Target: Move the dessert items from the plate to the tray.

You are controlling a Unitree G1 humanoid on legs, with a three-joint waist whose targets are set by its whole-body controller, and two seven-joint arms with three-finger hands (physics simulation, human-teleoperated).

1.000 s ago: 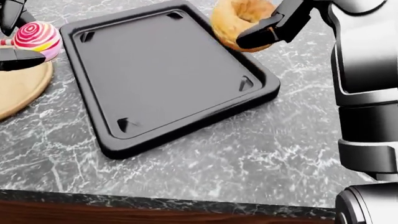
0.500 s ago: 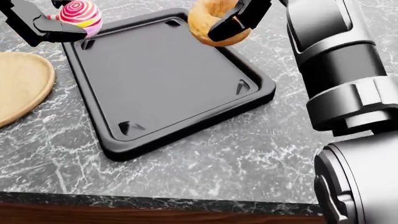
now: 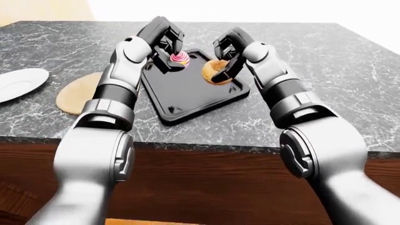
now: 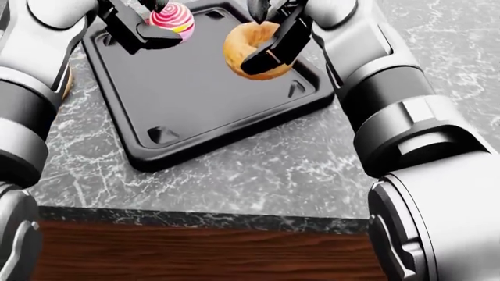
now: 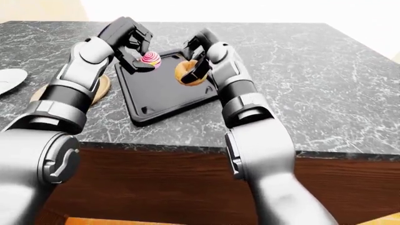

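both hands hang over the square black plastic tray (image 4: 211,111) on the grey marbled stone surface (image 4: 312,181). the left hand (image 4: 136,23) grips the pink swirled lollipop (image 4: 172,19) at the tray's 11 o'clock; the right hand (image 4: 274,38) is clamped on the golden ring doughnut (image 4: 244,50) at 2 o'clock. the round tan wooden plate (image 3: 78,93) lies at the tray's 9 o'clock.
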